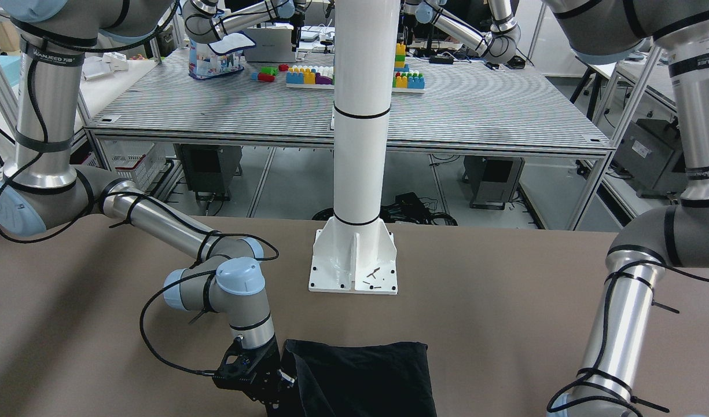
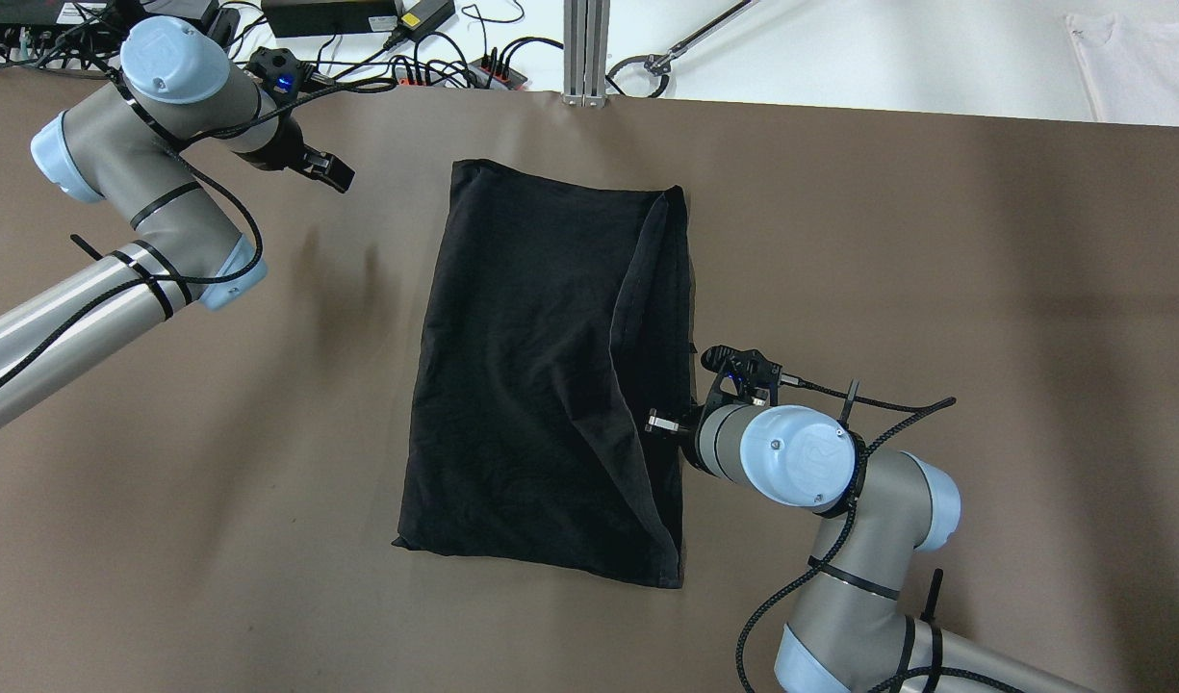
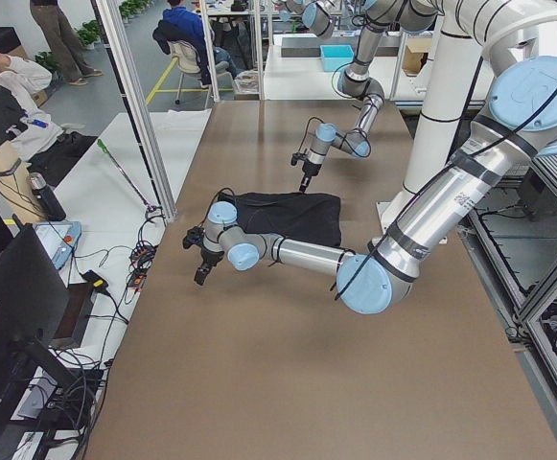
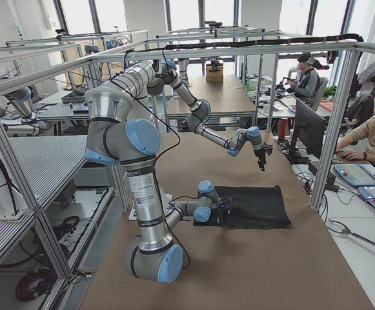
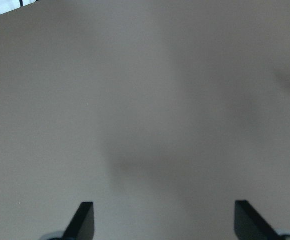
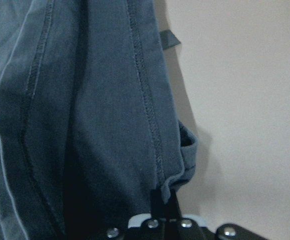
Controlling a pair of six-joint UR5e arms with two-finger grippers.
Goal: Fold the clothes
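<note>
The black garment [image 2: 541,375] lies folded on the brown table, with a narrow flap folded over along its right side. It also shows in the front view [image 1: 366,376]. My right gripper [image 2: 658,423] is at the garment's right edge, about midway along it. In the right wrist view [image 6: 162,200] it is shut on the stitched hem [image 6: 154,145], which bunches at the fingers. My left gripper [image 2: 337,175] is above bare table to the left of the garment's far corner, apart from it. In the left wrist view [image 5: 164,220] its fingertips stand wide apart and empty.
The white pole's base plate [image 1: 354,260] stands on the table between the arms, on the robot's side of the garment. Cables and power strips [image 2: 358,19] lie beyond the far table edge. A white cloth [image 2: 1138,58] lies at the far right. Operators sit beside the table ends [image 4: 374,129].
</note>
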